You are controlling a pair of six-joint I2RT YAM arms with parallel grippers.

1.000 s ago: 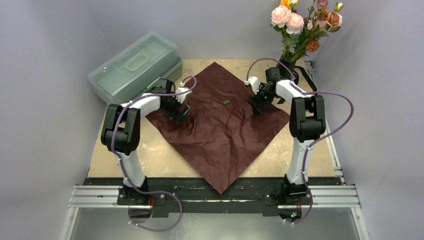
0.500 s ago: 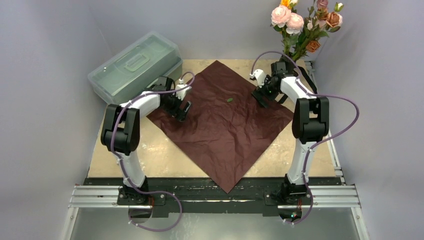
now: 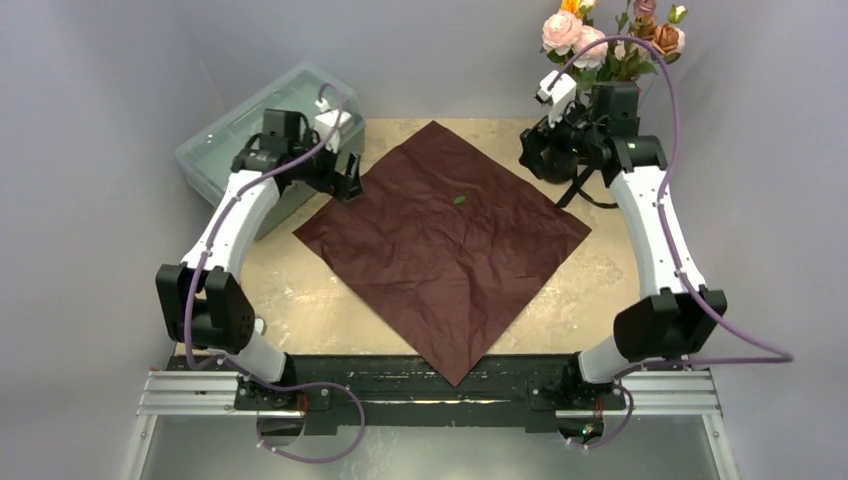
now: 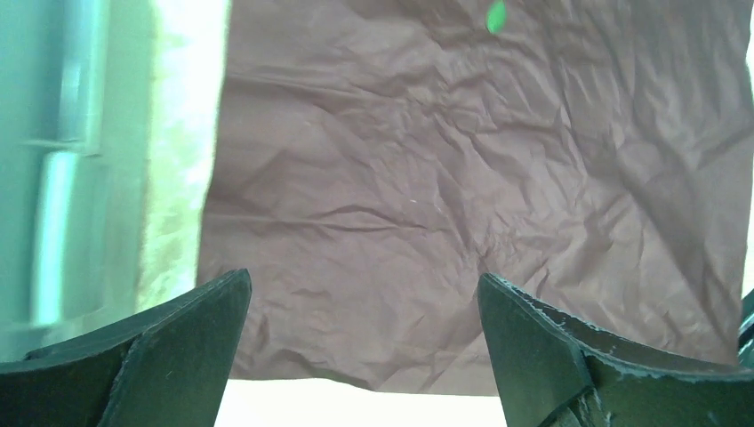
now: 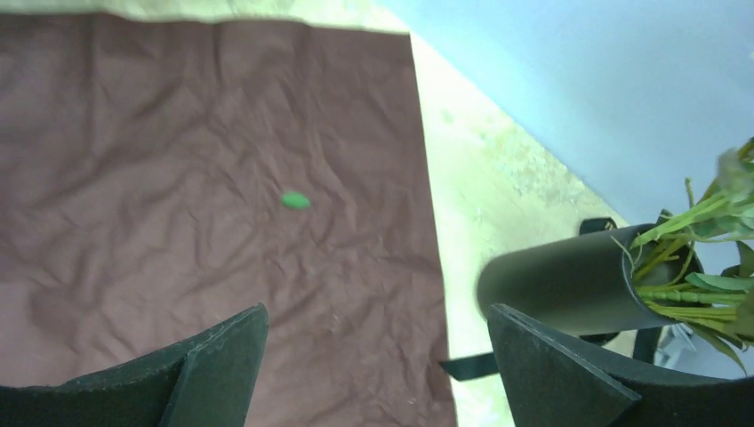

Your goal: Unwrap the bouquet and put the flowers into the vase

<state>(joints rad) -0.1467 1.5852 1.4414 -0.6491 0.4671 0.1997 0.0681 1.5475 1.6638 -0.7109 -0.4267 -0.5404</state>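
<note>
Tabletop (image 3: 290,300), paper (image 3: 440,260) spread below: your left gripper (image 3: 345,183) and right gripper (image 3: 537,158) now raised, agape, empty; flowers (image 3: 610,40) in vase (image 5: 560,285) beside the right, likely finished.

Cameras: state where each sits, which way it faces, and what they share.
Top external: high behind the robot, looking down on the table; the left arm and right arm show whole.
Left wrist: on the left arm, facing down across the maroon paper; the open left gripper shows.
Right wrist: on the right arm, facing down at paper and the vase holding the flowers; the open right gripper shows.
Shared: all see the green leaf on the paper.
</note>
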